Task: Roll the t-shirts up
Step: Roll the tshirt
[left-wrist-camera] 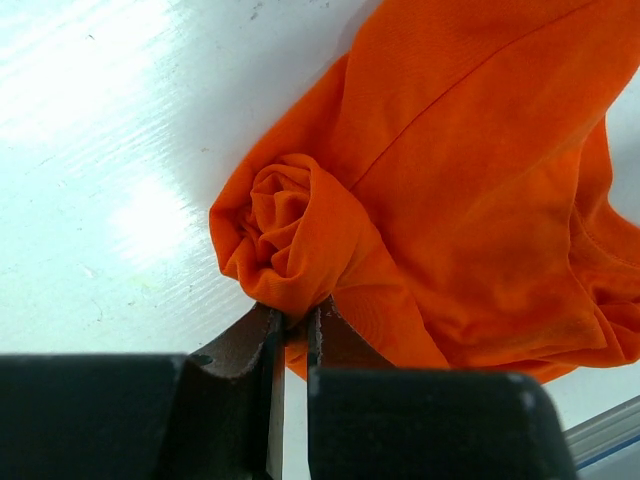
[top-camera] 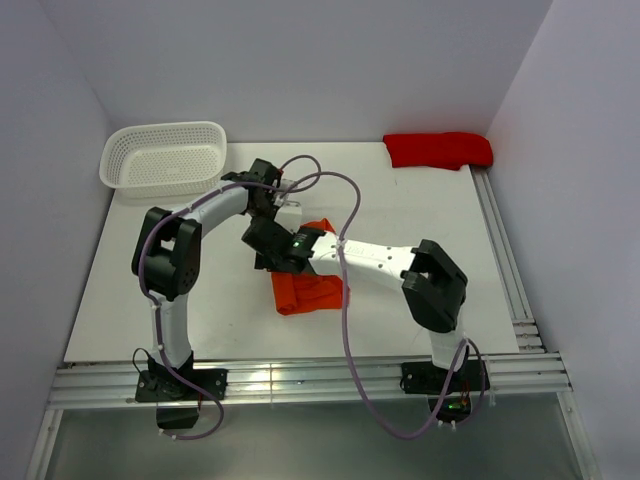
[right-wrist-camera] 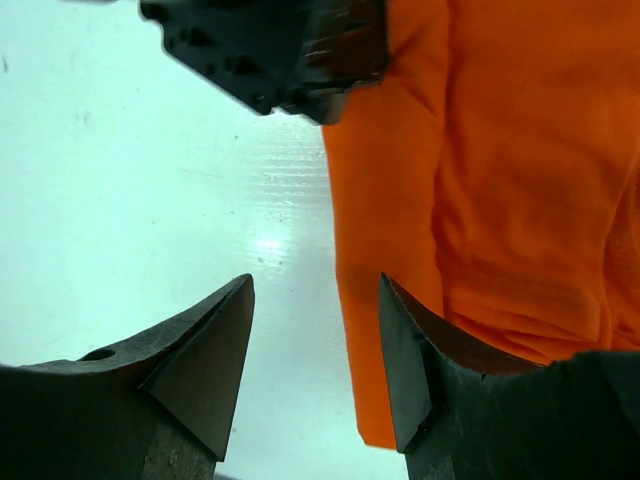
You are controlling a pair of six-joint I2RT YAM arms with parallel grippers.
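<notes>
Left gripper (left-wrist-camera: 293, 322) pinches the orange t-shirt (top-camera: 312, 292) at centre of the top view; right gripper (right-wrist-camera: 315, 335) is spread, straddling the shirt's edge. Partly done, I judge: one end forms a coil (left-wrist-camera: 280, 215), the rest lies loose, unrolled.

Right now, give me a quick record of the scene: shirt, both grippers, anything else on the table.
orange t-shirt: mid-table, one end rolled into a coil
left gripper: shut on the coil's edge
right gripper: open, over the shirt's edge
white basket: far left corner
red cloth: far right corner
</notes>
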